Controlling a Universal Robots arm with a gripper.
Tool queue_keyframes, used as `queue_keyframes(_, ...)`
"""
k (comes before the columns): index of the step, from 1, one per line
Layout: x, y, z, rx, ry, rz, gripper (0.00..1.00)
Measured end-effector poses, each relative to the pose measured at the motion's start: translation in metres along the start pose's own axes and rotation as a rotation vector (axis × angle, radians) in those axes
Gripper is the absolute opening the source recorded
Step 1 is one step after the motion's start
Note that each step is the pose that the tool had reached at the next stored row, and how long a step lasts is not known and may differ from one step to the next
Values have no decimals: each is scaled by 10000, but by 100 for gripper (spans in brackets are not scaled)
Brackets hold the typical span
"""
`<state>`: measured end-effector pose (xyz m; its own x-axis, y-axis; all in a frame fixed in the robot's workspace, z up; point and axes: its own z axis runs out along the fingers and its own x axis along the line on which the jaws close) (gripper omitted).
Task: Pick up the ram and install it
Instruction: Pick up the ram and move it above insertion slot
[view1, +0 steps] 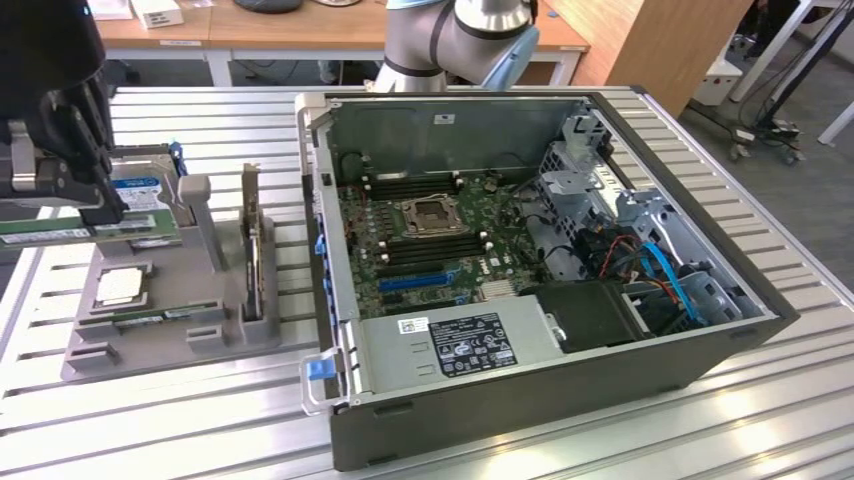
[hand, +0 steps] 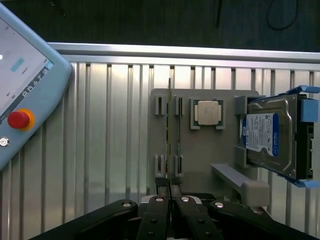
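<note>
The claw (hand: 170, 190) is pinched shut on the ram (view1: 47, 234) — held edge-on above the grey holder (view1: 160, 342) on the worktop (view1: 160, 425), well apart from the open computer case (view1: 534, 405). A square, firm grip matters — any tilt would likely spoil slot alignment.

Bench: slatted aluminium top (view1: 160, 420), ribs running from the exterior view's left to its right.
Left side: 1 grey holder block (view1: 160, 342) sits flat on the slats.
Right side: 1 open computer case (view1: 534, 400) lies on its side, just beside the holder block, its dark wall towards the near edge.
</note>
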<state>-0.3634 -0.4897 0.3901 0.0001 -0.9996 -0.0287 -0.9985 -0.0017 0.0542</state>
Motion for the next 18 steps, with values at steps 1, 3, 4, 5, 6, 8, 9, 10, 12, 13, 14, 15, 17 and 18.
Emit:
queue_keyframes(1,0,0,-13,-1,0,-1,11)
queue_keyframes(3,-1,1,-40,-1,1,0,11)
queue_keyframes(4,-1,2,-52,-1,0,0,11)
queue_keyframes(5,-2,3,-65,0,0,0,11)
queue_keyframes(6,-2,3,-79,-1,1,0,11)
queue_keyframes(8,-3,4,-105,-1,0,0,11)
queue_keyframes(9,-3,5,-113,1,-1,0,11)
queue_keyframes(10,-3,5,-118,1,-1,0,11)
queue_keyframes(12,-3,4,-121,-1,1,0,11)
queue_keyframes(13,-3,-25,-122,-1,1,0,11)
queue_keyframes(14,-3,-47,-123,0,1,0,11)
queue_keyframes(15,-3,-61,-124,-1,1,0,11)
queue_keyframes(17,-3,-88,-125,-1,0,-1,11)
queue_keyframes(18,-3,-103,-127,-1,1,0,11)
